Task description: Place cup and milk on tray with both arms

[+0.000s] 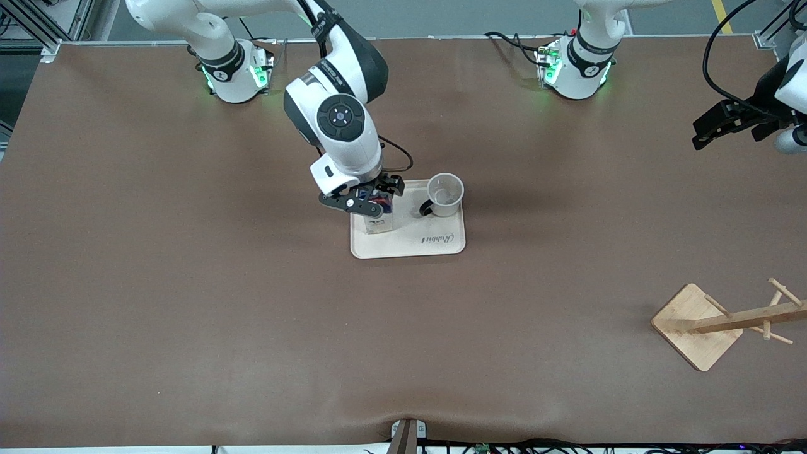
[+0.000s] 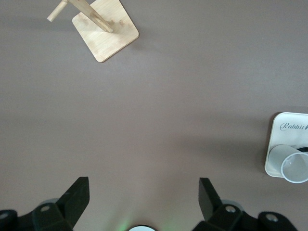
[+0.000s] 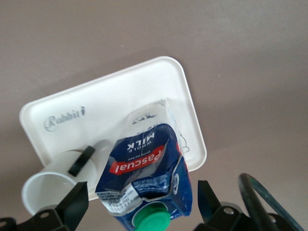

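Note:
The cream tray (image 1: 435, 249) lies mid-table. The white cup (image 1: 445, 194) stands upright on it, toward the left arm's end, black handle toward the milk. The dark-blue milk carton (image 1: 378, 217) stands on the tray's other half. My right gripper (image 1: 372, 198) is around the carton's top, open, with a gap on each side. In the right wrist view the green-capped milk (image 3: 144, 163) sits between the spread fingers of the right gripper (image 3: 143, 202), on the tray (image 3: 110, 101) beside the cup (image 3: 48, 187). My left gripper (image 1: 709, 129) waits open and empty, raised over the table's left-arm end.
A wooden rack with a square base (image 1: 696, 325) stands near the front camera at the left arm's end; it also shows in the left wrist view (image 2: 106, 29). That view also catches the tray's corner (image 2: 288, 126) and the cup (image 2: 291, 166). Brown tabletop surrounds the tray.

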{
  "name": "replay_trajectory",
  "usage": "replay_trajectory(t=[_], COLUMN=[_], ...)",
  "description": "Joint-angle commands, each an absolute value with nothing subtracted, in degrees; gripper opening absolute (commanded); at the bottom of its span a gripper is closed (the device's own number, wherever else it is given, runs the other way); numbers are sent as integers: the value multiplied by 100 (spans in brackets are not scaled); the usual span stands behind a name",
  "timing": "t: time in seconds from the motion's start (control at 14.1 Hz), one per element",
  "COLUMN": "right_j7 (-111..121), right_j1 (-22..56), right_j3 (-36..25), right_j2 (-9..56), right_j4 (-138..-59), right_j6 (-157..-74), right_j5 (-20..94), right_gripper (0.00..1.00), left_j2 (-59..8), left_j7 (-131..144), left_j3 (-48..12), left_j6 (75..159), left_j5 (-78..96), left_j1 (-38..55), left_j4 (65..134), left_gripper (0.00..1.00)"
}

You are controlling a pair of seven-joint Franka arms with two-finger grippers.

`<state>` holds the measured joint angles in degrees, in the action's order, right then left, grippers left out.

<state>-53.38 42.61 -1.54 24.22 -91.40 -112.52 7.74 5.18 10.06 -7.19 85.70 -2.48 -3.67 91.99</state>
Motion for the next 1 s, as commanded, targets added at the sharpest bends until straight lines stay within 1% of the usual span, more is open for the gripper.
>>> replay_trajectory(t=[0.0,0.21,0.28,0.36,0.43,0.64,0.78,0.92], right_j7=[-5344,-5370,-5405,-5405,-5388,-5353,-5283,-4898], right_j1=[4053,3605,3377,3157,2964,2463,2522,2890], right_j3=[-167,-193,-211,-237,-290,-334,-308,-255], right_j2=[2400,2330,2312,2294,2250,1969,1637,1294], right_j4=[-8694,-7852,-7527,-7262,-7112,-6962,-7022,-7600], right_j6=[-10586,-8786,-8310,-8010,-7824,-7848,-7892,-7962], right_j5=[879,967,967,923,888,949,636,-347], right_gripper=[100,100,100,100,100,100,100,100], left_j2=[589,589,589,589,589,589,589,589], left_j7=[923,897,896,888,888,879,870,861], left_j3=[-712,-712,-712,-712,-712,-712,-712,-712], left_j6=[8605,8604,8604,8604,8604,8596,8587,8543], left_j5=[-149,-149,-149,-149,-149,-149,-132,-44], left_j1=[-413,-431,-431,-439,-439,-439,-439,-448], left_j4=[9211,9202,9202,9202,9176,9158,9176,9176], left_gripper=[100,100,100,100,100,100,100,100])
